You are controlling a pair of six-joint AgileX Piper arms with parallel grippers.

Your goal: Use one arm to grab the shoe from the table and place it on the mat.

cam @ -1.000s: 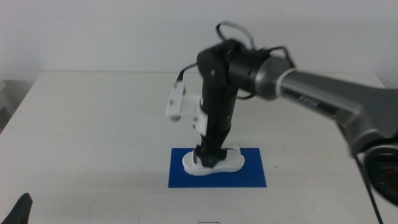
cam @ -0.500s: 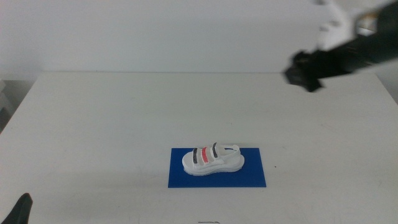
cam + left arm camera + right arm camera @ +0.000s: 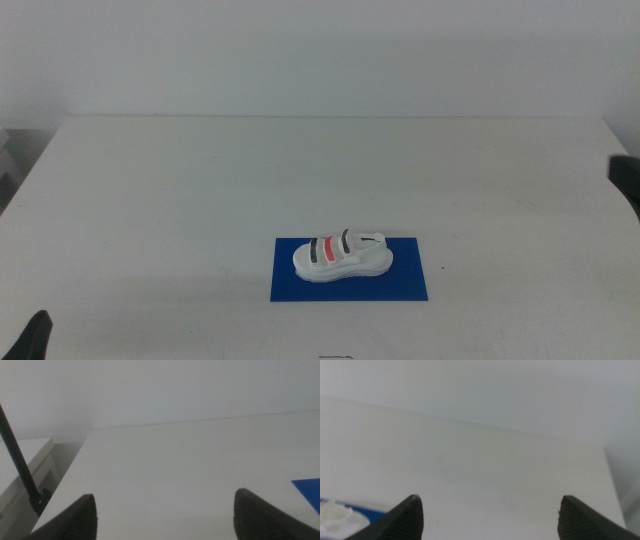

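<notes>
Shoe on mat, well apart from both grippers' spread, empty fingers.

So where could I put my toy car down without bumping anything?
Most of the table is bare: the wide stretch between the wall and the mat, and both sides of the mat. Only the mat is crowded, since the shoe sits on it. The left tool waits at the near left corner, the right tool at the right edge.

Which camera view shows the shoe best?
The middle view: the whole shoe shows there, lying on the mat, straps visible. The right wrist view catches only a blurred white part of it at the picture's edge. The left wrist view shows none of it.
</notes>
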